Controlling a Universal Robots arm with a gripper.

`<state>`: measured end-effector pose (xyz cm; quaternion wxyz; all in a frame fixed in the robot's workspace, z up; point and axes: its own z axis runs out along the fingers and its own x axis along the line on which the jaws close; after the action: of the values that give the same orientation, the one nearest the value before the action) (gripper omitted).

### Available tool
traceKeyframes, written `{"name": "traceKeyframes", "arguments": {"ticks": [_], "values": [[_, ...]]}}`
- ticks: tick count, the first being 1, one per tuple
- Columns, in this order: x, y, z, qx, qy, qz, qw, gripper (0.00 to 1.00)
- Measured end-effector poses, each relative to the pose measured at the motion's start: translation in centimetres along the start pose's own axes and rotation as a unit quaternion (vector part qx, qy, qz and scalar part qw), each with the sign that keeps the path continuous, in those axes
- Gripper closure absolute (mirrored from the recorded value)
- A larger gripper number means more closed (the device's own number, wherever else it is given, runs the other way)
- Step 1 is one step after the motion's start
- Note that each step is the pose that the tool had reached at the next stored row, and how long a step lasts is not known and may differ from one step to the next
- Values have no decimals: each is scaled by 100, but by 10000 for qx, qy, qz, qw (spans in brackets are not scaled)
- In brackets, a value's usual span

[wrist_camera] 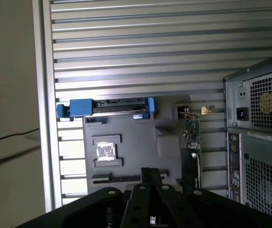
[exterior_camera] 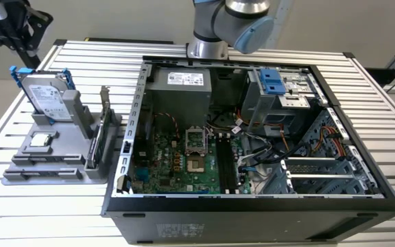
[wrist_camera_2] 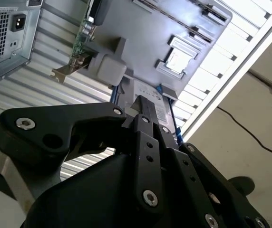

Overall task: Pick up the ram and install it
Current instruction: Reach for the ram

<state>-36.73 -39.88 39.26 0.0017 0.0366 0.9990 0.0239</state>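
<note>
The ram (wrist_camera: pixel 124 178) is a thin dark strip standing on edge in a slot of the grey holder (wrist_camera: pixel 140 137), seen from above in the first wrist view. My gripper (wrist_camera: pixel 151 172) hangs over the holder, high above the ram slot, shut with nothing in it. The exterior view puts my gripper (exterior_camera: pixel 18 36) high above the holder (exterior_camera: pixel 60 172), at that view's far left. In the second wrist view my gripper (wrist_camera_2: pixel 143 102) points down at the holder (wrist_camera_2: pixel 140 42).
The holder also carries a hard drive (exterior_camera: pixel 47 98) with blue rails, an expansion card (exterior_camera: pixel 100 136) and a small square chip (exterior_camera: pixel 41 139). The open computer case (exterior_camera: pixel 252 206) stands beside the holder, with black memory slots (exterior_camera: pixel 226 164) on its green motherboard (exterior_camera: pixel 163 170).
</note>
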Motion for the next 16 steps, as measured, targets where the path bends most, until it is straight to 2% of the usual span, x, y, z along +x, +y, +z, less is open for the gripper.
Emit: {"name": "traceKeyframes", "arguments": {"ticks": [12, 16], "values": [[151, -11, -1, 0, 0, 0, 10000, 100], [162, -12, 0, 0, 0, -1, 10000, 100]]}}
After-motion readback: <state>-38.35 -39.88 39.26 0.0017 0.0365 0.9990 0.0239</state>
